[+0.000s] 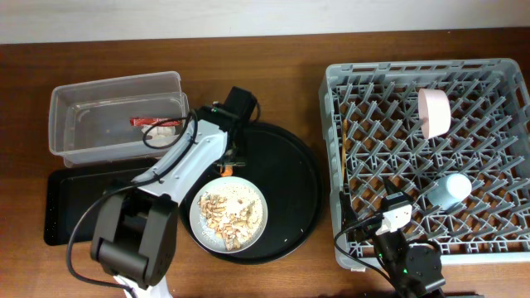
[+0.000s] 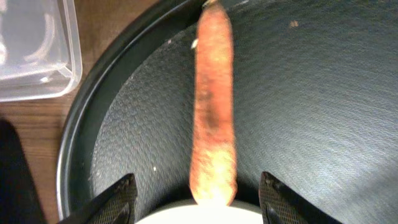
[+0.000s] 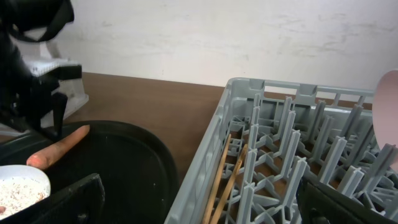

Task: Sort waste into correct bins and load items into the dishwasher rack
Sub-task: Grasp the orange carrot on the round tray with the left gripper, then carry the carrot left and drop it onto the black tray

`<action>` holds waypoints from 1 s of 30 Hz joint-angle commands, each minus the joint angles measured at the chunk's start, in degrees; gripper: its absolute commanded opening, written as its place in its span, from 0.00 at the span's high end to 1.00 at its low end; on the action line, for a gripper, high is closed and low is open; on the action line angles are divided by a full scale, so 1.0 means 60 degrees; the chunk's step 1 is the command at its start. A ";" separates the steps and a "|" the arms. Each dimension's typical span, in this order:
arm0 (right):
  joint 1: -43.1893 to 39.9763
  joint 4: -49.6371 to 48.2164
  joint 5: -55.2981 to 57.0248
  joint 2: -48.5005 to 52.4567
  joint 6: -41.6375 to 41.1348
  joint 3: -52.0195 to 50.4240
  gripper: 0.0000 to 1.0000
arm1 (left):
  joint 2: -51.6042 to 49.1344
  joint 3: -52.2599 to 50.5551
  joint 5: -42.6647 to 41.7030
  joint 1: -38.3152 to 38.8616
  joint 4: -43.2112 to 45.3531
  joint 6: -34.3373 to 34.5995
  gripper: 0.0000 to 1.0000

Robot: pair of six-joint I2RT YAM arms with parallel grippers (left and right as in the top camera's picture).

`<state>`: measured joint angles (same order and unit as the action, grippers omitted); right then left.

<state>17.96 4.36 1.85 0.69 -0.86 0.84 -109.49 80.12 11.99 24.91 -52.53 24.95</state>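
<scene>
**Left gripper** point(image 2: 198, 190): jaws part open, gripping nothing. The two fingers point(image 2: 118, 198) stand on either side of the near end of the carrot point(image 2: 213, 106), with a clear gap on each side. The carrot lies flat on the round black tray point(image 2: 311, 93). Its blunt end reaches the rim of the plate point(image 2: 199, 216) at the plate's 12 o'clock in the overhead view. The pale grey plate sits on the 7 o'clock part of the round tray and carries beige food scraps point(image 1: 228, 217) with rice.

At 10 o'clock from the round tray stands the clear tub point(image 1: 74, 99). It holds the red wrapper point(image 1: 147, 122) and, just beside it at 6 o'clock, a white tissue point(image 1: 170, 127). The flat black tray point(image 1: 70, 207) lies just beside the tub at its 6 o'clock, partly under the left arm.

**Right gripper** point(image 3: 199, 186): jaws wide apart, holding nothing, hanging over the 7 o'clock corner of the rack point(image 1: 497, 83). The rack stands on the wooden table point(image 1: 290, 50) at 3 o'clock from the round tray. Two chopsticks point(image 3: 225, 177) lie together along its 9 o'clock wall. The bowl point(image 1: 434, 112) stands on its edge among the pegs at 12 o'clock from the rack's centre. The cup point(image 1: 448, 190) leans tilted at 5 o'clock from the centre, near the right gripper.
</scene>
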 commanded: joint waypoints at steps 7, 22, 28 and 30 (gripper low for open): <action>-0.0066 0.0011 0.0015 -0.0069 0.0004 -0.0087 0.02 | 0.0117 -0.1359 -0.0346 -0.0113 0.1592 0.0055 0.47; -0.0066 0.0011 0.0018 -0.0069 0.0004 -0.0087 0.02 | 0.0044 -0.2018 -0.0532 -0.0117 0.2379 -0.0102 0.48; -0.0066 0.0011 0.0015 -0.0069 0.0004 -0.0087 0.02 | 0.0036 -0.2025 -0.0528 -0.0117 0.2779 -0.0295 0.69; -0.0066 0.0015 0.0018 -0.0069 0.0004 -0.0087 0.02 | 0.0047 -0.1887 -0.0525 -0.0117 0.2663 -0.0477 0.86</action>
<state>17.98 4.36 1.85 0.69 -0.84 0.84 -109.49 68.49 9.10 24.40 -36.12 23.70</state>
